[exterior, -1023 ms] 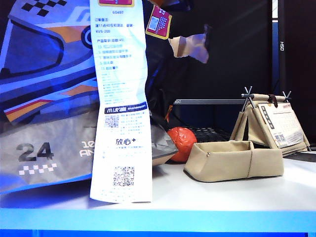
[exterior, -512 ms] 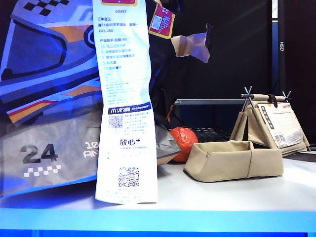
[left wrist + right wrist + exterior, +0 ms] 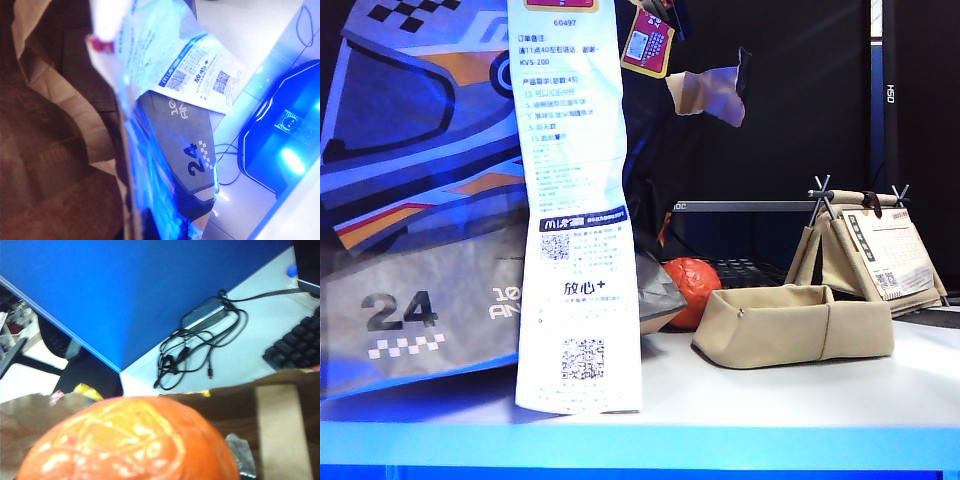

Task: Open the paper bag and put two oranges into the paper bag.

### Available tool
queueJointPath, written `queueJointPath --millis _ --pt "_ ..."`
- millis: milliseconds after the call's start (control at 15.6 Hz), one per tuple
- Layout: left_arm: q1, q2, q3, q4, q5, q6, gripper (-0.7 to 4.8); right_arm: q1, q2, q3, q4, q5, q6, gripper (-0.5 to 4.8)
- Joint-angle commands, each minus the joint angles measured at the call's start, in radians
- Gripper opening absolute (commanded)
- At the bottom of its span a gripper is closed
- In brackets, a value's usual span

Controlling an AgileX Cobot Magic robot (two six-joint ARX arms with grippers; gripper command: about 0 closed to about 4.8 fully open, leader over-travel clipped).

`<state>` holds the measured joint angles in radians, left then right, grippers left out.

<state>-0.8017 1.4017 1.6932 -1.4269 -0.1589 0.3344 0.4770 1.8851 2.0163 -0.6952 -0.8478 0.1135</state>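
**Bag and oranges, loading stage.** The bag (image 3: 420, 200) stands on the left of the bench (image 3: 800, 400). Its printed face is turned to the exterior camera and its receipt (image 3: 575, 200) hangs down the front to the bench. I judge its long axis to be roughly upright. The mouth points up beyond the top of the exterior view and the creased lower part slumps on the bench. The left wrist view looks into the brown interior. Kraft paper is light and thin: it creases, and I expect it to tear or fold shut if pulled hard. The rim or its reinforced handle patch is the place to grip, not the receipt. My left end effector is fully closed. Its fingers are out of frame, but the rim runs in under the wrist camera, so I read it as pinching the bag's edge to keep the mouth open. One orange (image 3: 130, 440) fills the foreground of the right wrist view, aloft over brown bag paper. I take it that my right end effector holds it with jaws wide, though the fingers do not show. The fruit is firm, round and glossy, with no long axis, and it may roll or slip; a grip across its widest part suits it. The second orange (image 3: 692, 290) rests on the bench behind the bag's lower corner, just beside the tray (image 3: 790, 325). The calendar stand (image 3: 870, 250) is farther right.
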Motion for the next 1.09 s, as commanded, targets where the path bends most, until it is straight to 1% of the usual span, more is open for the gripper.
queueJointPath --millis 64,128,192,256,320,448,512,576,704,768,831,895,959,1023,1087 --pt "-0.002 -0.003 0.005 -0.004 0.002 0.01 -0.06 0.001 -0.002 0.006 0.01 0.023 0.011 3.89" --pt "-0.002 -0.003 0.005 -0.004 0.002 0.016 -0.06 0.001 -0.002 0.007 0.013 0.024 0.019 4.55" --pt "-0.002 -0.003 0.005 -0.003 0.002 0.026 -0.06 0.001 -0.002 0.007 0.016 0.023 0.027 4.79" --pt "-0.001 -0.003 0.005 -0.003 0.002 0.025 -0.06 0.001 -0.002 0.007 0.027 0.022 0.045 4.79" --pt "-0.001 -0.003 0.005 0.007 0.002 0.025 -0.05 0.001 -0.002 0.007 0.074 0.014 0.092 4.79" --pt "0.0 -0.003 0.005 0.014 0.001 0.025 -0.06 0.001 -0.003 0.023 0.101 0.011 0.123 4.79" --pt "0.0 -0.003 0.005 0.014 -0.003 0.025 -0.06 0.001 -0.003 0.044 0.097 0.011 0.122 4.79" --pt "0.0 -0.003 0.005 0.014 -0.007 0.025 -0.06 0.0 -0.008 0.083 0.09 0.008 0.121 4.62" --pt "0.001 -0.003 0.005 0.012 -0.071 0.025 -0.05 -0.02 -0.036 0.149 0.062 0.021 0.101 4.57" --pt "0.002 -0.003 0.005 0.011 -0.096 0.026 -0.06 -0.034 -0.068 0.19 -0.014 0.092 0.027 4.38" --pt "0.01 -0.003 0.005 0.011 -0.095 0.026 -0.06 -0.054 -0.105 0.21 -0.119 0.208 -0.071 4.29" --pt "0.03 -0.003 0.004 0.011 -0.095 0.025 -0.06 -0.079 -0.142 0.212 -0.278 0.399 -0.198 4.3" --pt "0.043 -0.003 0.004 0.012 -0.095 0.026 -0.06 -0.1 -0.151 0.211 -0.417 0.542 -0.266 4.3" --pt "0.057 -0.003 0.005 0.013 -0.097 0.032 -0.06 -0.148 -0.15 0.193 -0.531 0.578 -0.294 4.3" --pt "0.068 -0.003 0.005 0.013 -0.105 0.032 -0.06 -0.187 -0.151 0.134 -0.543 0.524 -0.289 4.3"
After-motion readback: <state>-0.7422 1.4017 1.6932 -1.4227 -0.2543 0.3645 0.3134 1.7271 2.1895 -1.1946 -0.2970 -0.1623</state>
